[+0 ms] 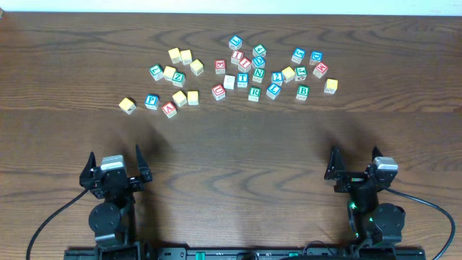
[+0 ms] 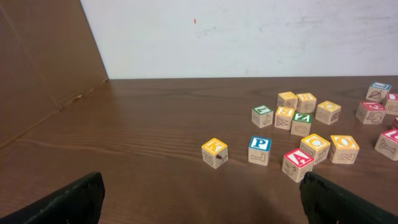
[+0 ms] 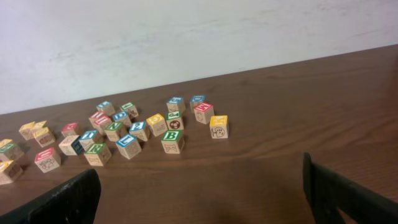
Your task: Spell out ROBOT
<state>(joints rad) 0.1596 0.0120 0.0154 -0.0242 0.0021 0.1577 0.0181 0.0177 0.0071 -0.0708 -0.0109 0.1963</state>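
Several wooden letter blocks lie scattered across the far half of the brown table (image 1: 231, 144). A green B block (image 1: 303, 92) sits at the right of the cluster, a green R block (image 1: 254, 94) near the middle, a blue T block (image 1: 242, 79) beside it. In the left wrist view a yellow block (image 2: 214, 152), a blue P block (image 2: 259, 150) and a red A block (image 2: 298, 163) lie nearest. The green B block shows in the right wrist view (image 3: 172, 140). My left gripper (image 1: 115, 167) and right gripper (image 1: 355, 165) are open and empty near the front edge, far from the blocks.
A white wall (image 2: 249, 37) runs behind the table. A brown panel (image 2: 37, 68) stands at the left side in the left wrist view. A lone yellow block (image 1: 128, 105) lies at the cluster's left end, another yellow block (image 1: 330, 86) at the right end.
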